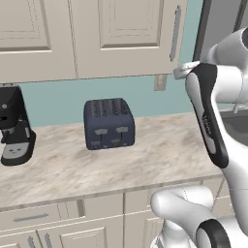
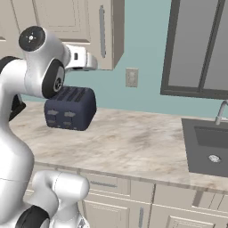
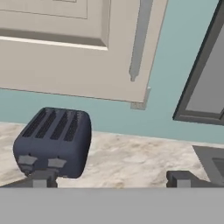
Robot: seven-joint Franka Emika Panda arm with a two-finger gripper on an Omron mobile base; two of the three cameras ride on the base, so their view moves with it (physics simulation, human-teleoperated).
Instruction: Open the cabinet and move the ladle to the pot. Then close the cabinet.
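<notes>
Cabinet (image 3: 87, 65) door shut. Gripper (image 3: 111, 178) jaws spread wide, empty, below the bar handle (image 3: 139, 39). Recommend rising squarely, straddling the bar before closing.

- The cabinet (image 1: 126, 38), beige with a raised-panel door, is shut; its vertical silver bar handle (image 1: 175, 34) runs along the door's right edge.
- A dark blue four-slot toaster (image 1: 109, 124) stands on the marble counter (image 1: 97, 164) against the teal wall.
- A black coffee machine (image 1: 14, 127) sits at the counter's left edge.
- A wall outlet (image 1: 160, 82) sits under the cabinet.
</notes>
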